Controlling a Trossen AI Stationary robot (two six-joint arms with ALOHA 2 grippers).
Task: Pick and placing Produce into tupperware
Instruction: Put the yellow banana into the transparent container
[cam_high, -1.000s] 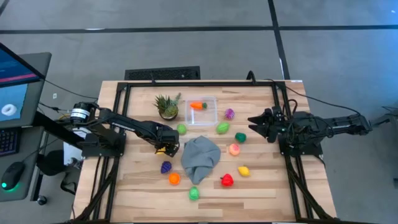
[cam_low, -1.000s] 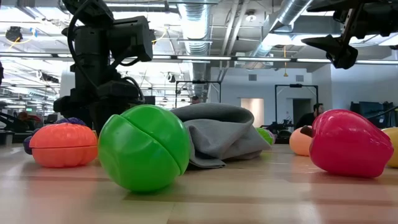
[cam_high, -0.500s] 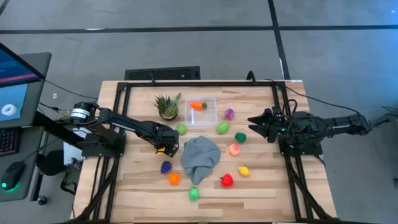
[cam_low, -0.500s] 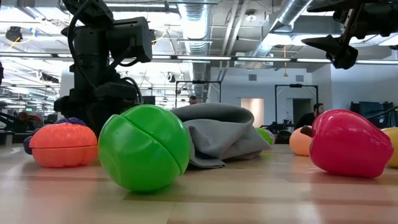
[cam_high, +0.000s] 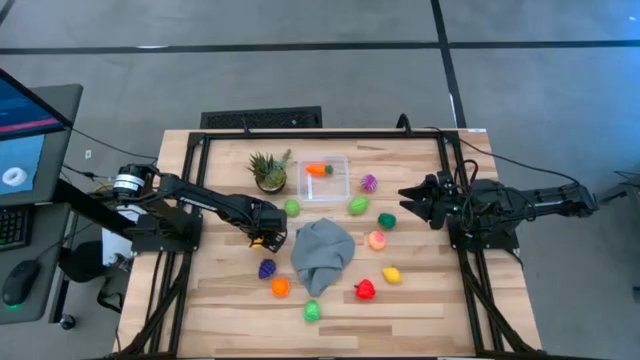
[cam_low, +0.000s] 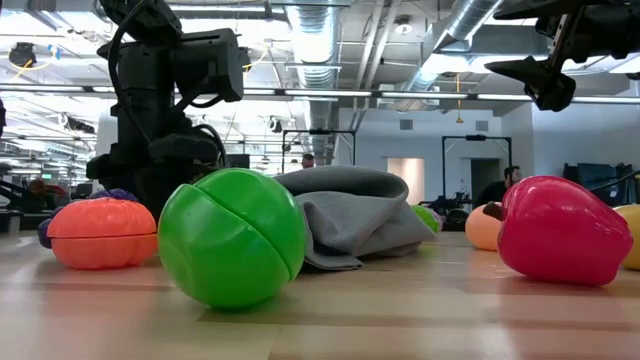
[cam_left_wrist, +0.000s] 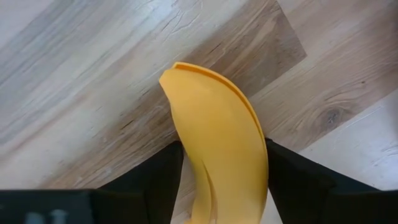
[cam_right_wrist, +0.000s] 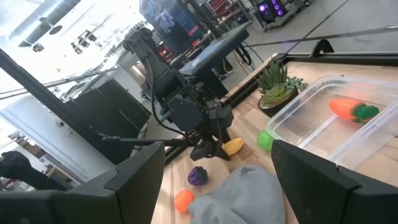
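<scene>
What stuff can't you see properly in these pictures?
- Banana: in the left wrist view the bottom edge cuts off its near end; in the high view the left tool hides it.
- Purple grapes: in the low view, mostly behind the orange piece.
- Tupperware: hidden in the low view behind the grey cloth.

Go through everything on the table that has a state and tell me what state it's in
left gripper: fingers against both sides of the banana lying on the table
right gripper: open, empty, raised at the table's right side
tupperware: lidless, holds a carrot
grey cloth: crumpled
</scene>
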